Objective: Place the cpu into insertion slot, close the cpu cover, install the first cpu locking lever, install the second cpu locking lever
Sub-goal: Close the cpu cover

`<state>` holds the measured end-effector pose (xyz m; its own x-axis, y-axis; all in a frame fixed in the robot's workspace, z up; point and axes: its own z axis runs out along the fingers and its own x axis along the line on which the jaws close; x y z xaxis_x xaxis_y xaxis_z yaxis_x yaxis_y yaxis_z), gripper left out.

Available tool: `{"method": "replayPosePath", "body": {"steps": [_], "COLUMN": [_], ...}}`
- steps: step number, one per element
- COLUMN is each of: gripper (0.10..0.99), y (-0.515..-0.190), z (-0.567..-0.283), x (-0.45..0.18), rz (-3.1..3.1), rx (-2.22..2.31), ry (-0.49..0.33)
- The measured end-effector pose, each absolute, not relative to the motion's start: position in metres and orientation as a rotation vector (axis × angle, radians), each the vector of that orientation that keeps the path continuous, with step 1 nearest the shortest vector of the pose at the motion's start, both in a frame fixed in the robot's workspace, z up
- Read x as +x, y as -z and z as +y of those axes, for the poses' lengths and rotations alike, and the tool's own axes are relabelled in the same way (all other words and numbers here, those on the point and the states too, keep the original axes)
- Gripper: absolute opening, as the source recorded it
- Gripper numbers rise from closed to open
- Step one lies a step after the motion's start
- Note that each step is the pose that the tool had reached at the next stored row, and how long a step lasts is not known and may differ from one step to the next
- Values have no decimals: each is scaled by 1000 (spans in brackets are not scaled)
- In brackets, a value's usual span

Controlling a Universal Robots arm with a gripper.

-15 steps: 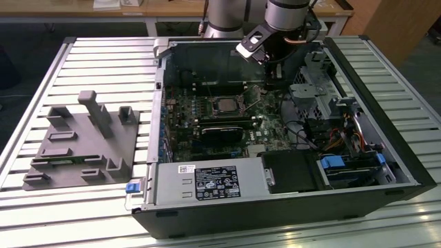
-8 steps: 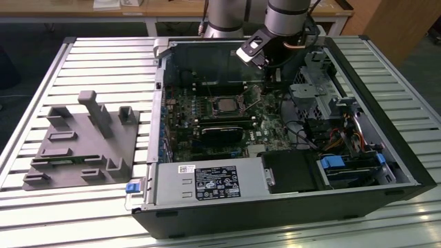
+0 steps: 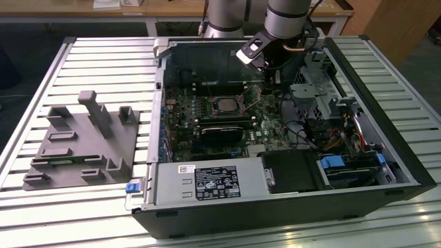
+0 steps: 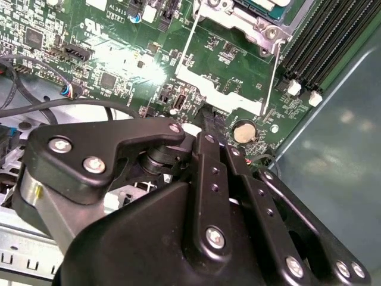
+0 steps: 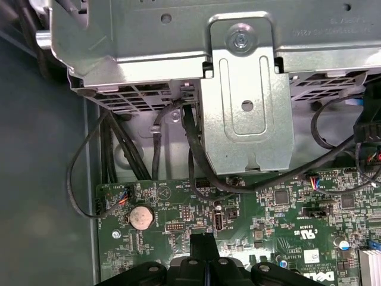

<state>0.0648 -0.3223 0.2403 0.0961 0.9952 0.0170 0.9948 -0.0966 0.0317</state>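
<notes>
Black hand (image 4: 206, 119) pinched narrow over motherboard (image 4: 119, 53), coin battery (image 4: 243, 131) just beside, metal drive cage (image 5: 247, 101) near, cpu (image 3: 225, 104) a little farther

Cpu (image 3: 224, 104) on the motherboard (image 3: 183, 116) inside the computer case (image 3: 276, 217)

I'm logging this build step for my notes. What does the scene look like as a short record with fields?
case: open computer case on a slatted table
chip: sitting in the socket
cover: silver frame, apparently down over the chip
levers: two thin wire levers, apparently not yet latched
hand: low over the green board near the coin battery, shut, apparently empty
holder: grey, on the exterior view's left of the case
</notes>
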Motion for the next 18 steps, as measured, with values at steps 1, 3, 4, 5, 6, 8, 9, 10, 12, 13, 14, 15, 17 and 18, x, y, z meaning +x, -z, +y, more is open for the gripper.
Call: {"method": "replayPosePath", "body": {"steps": [1,3,4,5,6,8,9,10,12,13,14,15,17,18], "gripper": [106,106,106,106,106,106,106,106,106,106,106,106,106,106], "y": [-240,-240,-240,-240,-240,-240,-240,-240,-240,-240,-240,-240,-240,-240], "z": [-322,-322,-322,-322,-322,-322,-322,-322,-322,-322,-322,-322,-322,-322], "x": [65,65,64,64,64,62,61,60,56,55,53,51,47,45], "rz": [2103,2103,2103,2103,2103,2103,2103,2103,2103,2103,2103,2103,2103,2103], "rx": [2317,2317,2317,2317,2317,2317,2317,2317,2317,2317,2317,2317,2317,2317], "ry": [-53,-53,-53,-53,-53,-53,-53,-53,-53,-53,-53,-53,-53,-53]}}
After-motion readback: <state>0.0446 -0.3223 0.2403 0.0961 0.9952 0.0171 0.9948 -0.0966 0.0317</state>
